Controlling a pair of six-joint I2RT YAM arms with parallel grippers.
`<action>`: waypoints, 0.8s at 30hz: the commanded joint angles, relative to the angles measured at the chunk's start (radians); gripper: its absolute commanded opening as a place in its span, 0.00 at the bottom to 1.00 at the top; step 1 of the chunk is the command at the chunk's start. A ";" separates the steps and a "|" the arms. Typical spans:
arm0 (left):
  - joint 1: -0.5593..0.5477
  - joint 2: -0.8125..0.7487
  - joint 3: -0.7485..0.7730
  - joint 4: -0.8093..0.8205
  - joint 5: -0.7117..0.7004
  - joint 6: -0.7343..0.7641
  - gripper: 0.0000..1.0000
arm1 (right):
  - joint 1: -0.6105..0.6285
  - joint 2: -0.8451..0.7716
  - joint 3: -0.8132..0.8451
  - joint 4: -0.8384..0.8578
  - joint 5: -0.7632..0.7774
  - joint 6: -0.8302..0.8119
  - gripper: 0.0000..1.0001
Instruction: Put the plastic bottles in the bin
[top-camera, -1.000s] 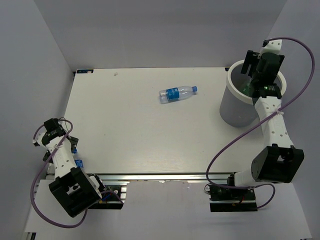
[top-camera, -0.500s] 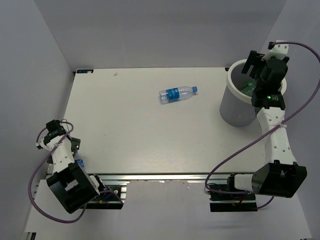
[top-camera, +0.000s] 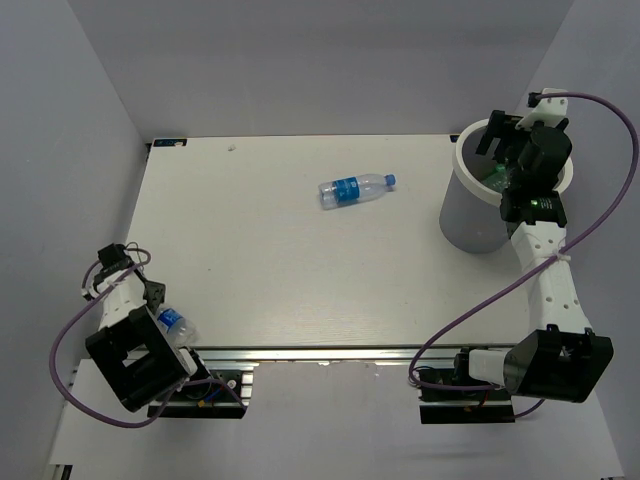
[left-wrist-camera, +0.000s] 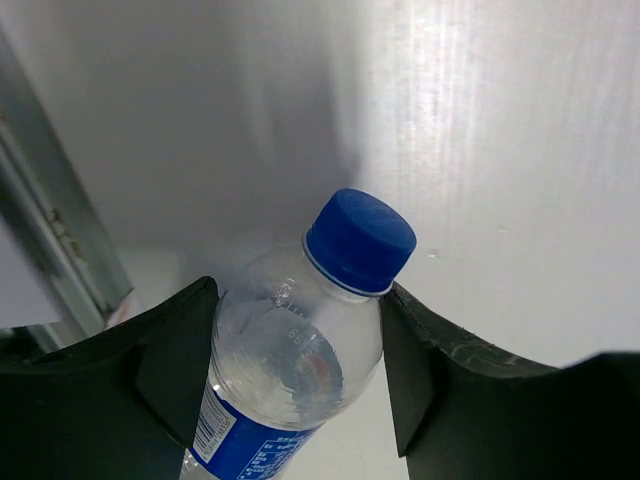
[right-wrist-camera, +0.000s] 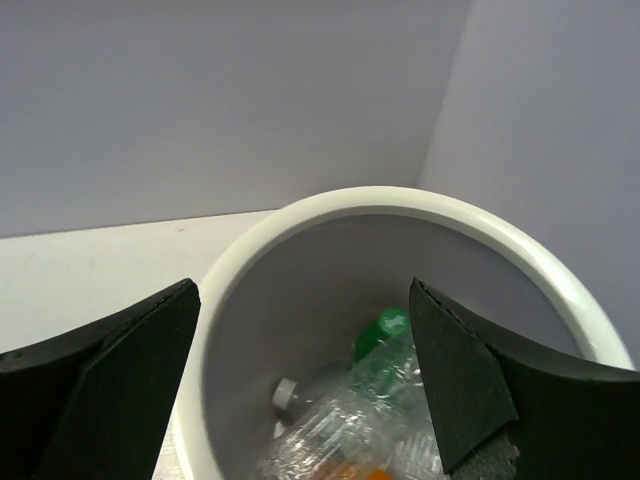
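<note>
A clear plastic bottle (left-wrist-camera: 290, 370) with a blue cap and blue label sits between my left gripper's (left-wrist-camera: 297, 300) black fingers, which are shut on its shoulder. From above, that bottle (top-camera: 174, 323) is at the table's near-left corner beside the left arm's base. A second blue-labelled bottle (top-camera: 355, 187) lies on its side at the table's far middle. My right gripper (right-wrist-camera: 302, 290) hangs open over the bin (right-wrist-camera: 330, 205), holding nothing. Inside the bin lie a green bottle (right-wrist-camera: 385, 335) and a clear one (right-wrist-camera: 340, 425). From above, the bin (top-camera: 465, 220) stands far right under the right gripper (top-camera: 500, 140).
An aluminium rail (top-camera: 320, 352) runs along the table's near edge and shows at the left of the left wrist view as rail (left-wrist-camera: 60, 230). Grey walls close in the table on three sides. Purple cables loop beside both arms.
The left gripper has shut on the blue-capped bottle at the near-left corner, and the arm has lowered toward the table top. The right gripper has shifted slightly over the bin and stays open.
</note>
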 joint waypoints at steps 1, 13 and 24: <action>-0.011 -0.032 0.003 0.086 0.107 0.018 0.41 | -0.004 -0.030 -0.007 0.034 -0.226 -0.025 0.89; -0.551 0.076 0.418 0.231 0.085 -0.061 0.00 | 0.400 -0.063 0.037 -0.092 -0.417 -0.196 0.89; -0.949 0.228 0.665 0.498 0.112 -0.103 0.00 | 0.636 0.068 -0.101 0.179 -0.569 0.128 0.89</action>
